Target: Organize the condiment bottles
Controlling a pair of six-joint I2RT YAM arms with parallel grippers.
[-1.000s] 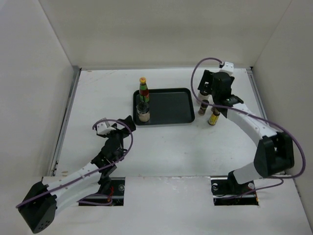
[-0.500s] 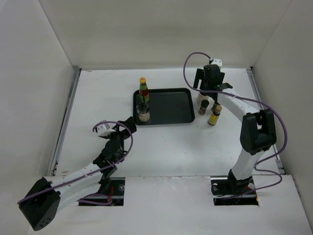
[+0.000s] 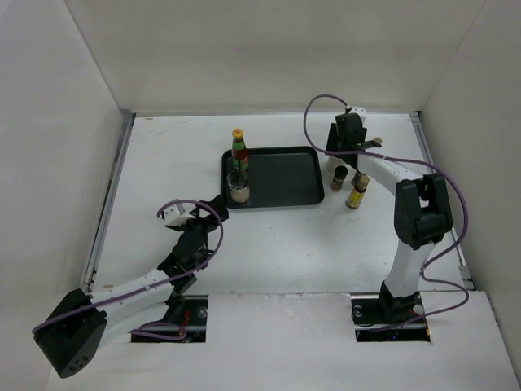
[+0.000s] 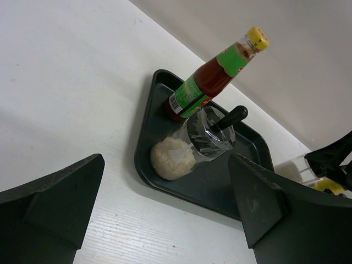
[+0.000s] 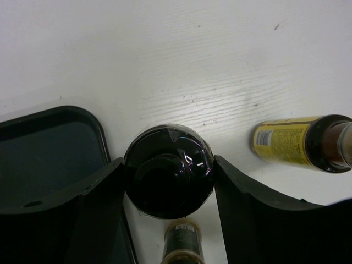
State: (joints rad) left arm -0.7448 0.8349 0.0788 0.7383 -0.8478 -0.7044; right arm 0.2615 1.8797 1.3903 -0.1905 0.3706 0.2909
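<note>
In the right wrist view my right gripper (image 5: 168,179) looks straight down on a black-capped bottle (image 5: 168,187), with both fingers pressed against the cap's sides. A dark bottle (image 5: 286,142) with a yellow label stands to its right and a small dark bottle (image 5: 184,242) just below it. From above, the right gripper (image 3: 348,151) hangs right of the black tray (image 3: 285,175), near the small dark bottle (image 3: 337,179) and the yellow bottle (image 3: 356,192). A red-green bottle with a yellow cap (image 3: 238,151) and a short clear jar (image 3: 238,189) stand in the tray's left end. My left gripper (image 3: 213,204) is open, just short of the tray.
The left wrist view shows the tray (image 4: 220,187) ahead between the open left gripper (image 4: 165,214) fingers, with the red-green bottle (image 4: 212,82) and the clear jar (image 4: 190,146) in its near corner. White walls close in the table on three sides.
My right gripper has come down onto the black-capped bottle, and its jaws have closed onto the cap. The left arm has barely shifted.
</note>
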